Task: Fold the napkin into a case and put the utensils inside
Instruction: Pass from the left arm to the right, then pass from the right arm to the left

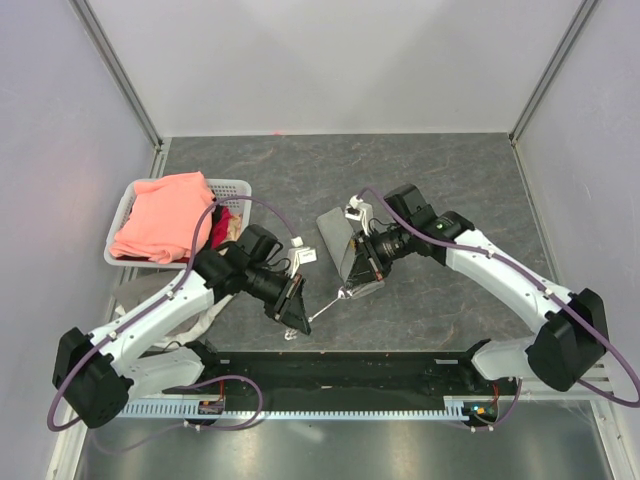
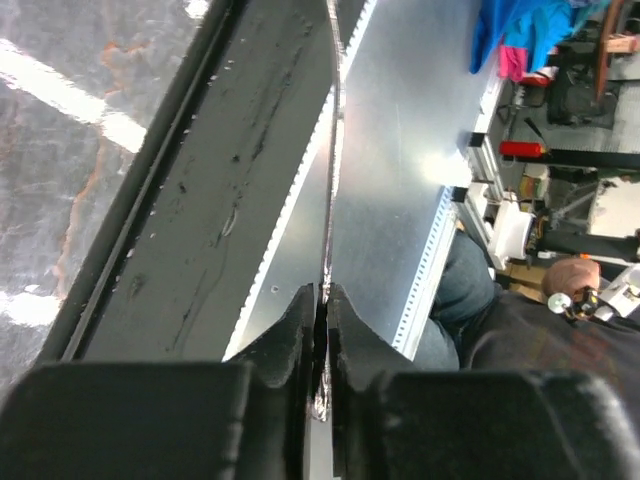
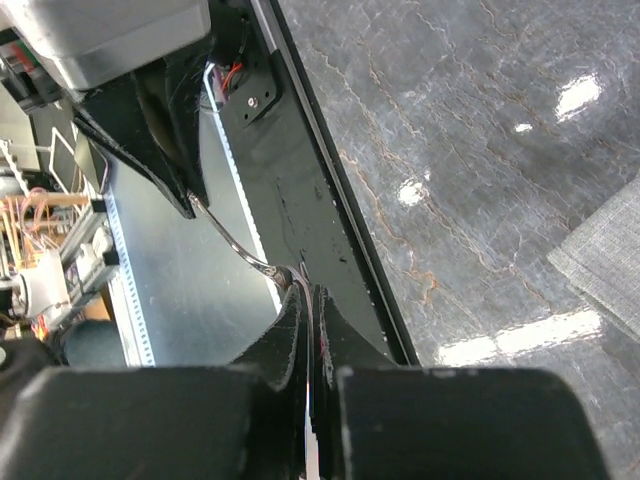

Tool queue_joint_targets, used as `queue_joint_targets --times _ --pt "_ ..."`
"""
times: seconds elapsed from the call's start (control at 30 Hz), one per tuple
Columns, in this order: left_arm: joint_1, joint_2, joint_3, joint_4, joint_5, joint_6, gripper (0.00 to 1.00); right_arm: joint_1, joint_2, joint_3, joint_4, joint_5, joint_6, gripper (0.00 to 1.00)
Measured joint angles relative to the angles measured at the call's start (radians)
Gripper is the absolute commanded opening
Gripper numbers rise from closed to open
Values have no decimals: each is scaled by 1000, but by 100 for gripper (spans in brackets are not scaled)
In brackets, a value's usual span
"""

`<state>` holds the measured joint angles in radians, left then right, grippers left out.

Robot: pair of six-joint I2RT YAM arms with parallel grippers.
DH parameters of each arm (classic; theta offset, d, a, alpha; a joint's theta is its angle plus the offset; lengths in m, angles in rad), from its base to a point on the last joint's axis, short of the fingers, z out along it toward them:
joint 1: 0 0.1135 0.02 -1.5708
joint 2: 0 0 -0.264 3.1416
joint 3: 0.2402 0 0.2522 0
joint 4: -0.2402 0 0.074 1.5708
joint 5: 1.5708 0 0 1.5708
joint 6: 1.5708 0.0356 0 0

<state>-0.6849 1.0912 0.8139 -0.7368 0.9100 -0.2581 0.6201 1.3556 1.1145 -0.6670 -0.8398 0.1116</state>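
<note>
Silvery metal fork (image 1: 322, 310) hangs above the surface, held at both ends. Your right jaws are clamped tight on one end; your left jaws seem only lightly closed on the other. If they pull apart unevenly, it could twist or drop short of the grey napkin (image 1: 335, 232), lying just beyond the right jaws.

— How is the light from overhead?
— Bright and even, coming from above. The dark table (image 1: 440, 180) takes only faint, soft-edged shadows, and the pale walls are nearly washed out.
— And at the left claw (image 2: 320, 330)?
— The claw itself, nearest the lens, is black and a little soft. The fork (image 2: 328, 150) running up from it gleams. The metal sheet (image 2: 400, 150) to its right carries a pale glare patch, and the far upper right is blurred.
— The right claw (image 3: 308, 320)?
— The stone to its right is sharp, with white lamp reflections. The area up and left of it is dim, and the casing below is out of focus.
</note>
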Motion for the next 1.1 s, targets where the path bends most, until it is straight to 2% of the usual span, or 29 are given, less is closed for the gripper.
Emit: queue_joint_targets --times 0.1,0.13,0.23,0.37,0.53,0.7,0.83,0.93,1.0,1.03,1.07,1.1 --pt "9 -3 20 -4 -58 -8 57 5 -29 -33 27 35 51 0" --pt "18 -12 28 3 -83 -15 59 6 -46 -58 48 56 74 0" --pt "80 -79 30 44 -161 -71 62 2 -98 -134 101 128 166 0" --pt "183 -256 -18 175 -337 -226 63 -21 -199 -260 221 247 349 0" --pt "193 -459 -232 442 -470 -500 66 -35 -329 -378 417 383 616 0" --pt "193 -472 -388 714 -528 -705 66 -35 -401 -445 621 466 817 0" --pt "193 -396 -396 882 -544 -776 66 -35 -406 -484 738 483 914 0" --pt "193 -322 -396 1002 -546 -817 64 -33 -403 -504 788 483 961 0" --pt "193 -274 -396 1083 -546 -846 57 -29 -399 -512 815 482 982 0" --pt "193 -254 -396 1119 -546 -858 52 -28 -398 -516 825 482 990 0" --pt "193 -235 -395 1151 -546 -868 41 -26 -397 -521 835 480 999 0" --pt "193 -221 -394 1170 -545 -875 35 -26 -397 -525 842 479 1004 0"
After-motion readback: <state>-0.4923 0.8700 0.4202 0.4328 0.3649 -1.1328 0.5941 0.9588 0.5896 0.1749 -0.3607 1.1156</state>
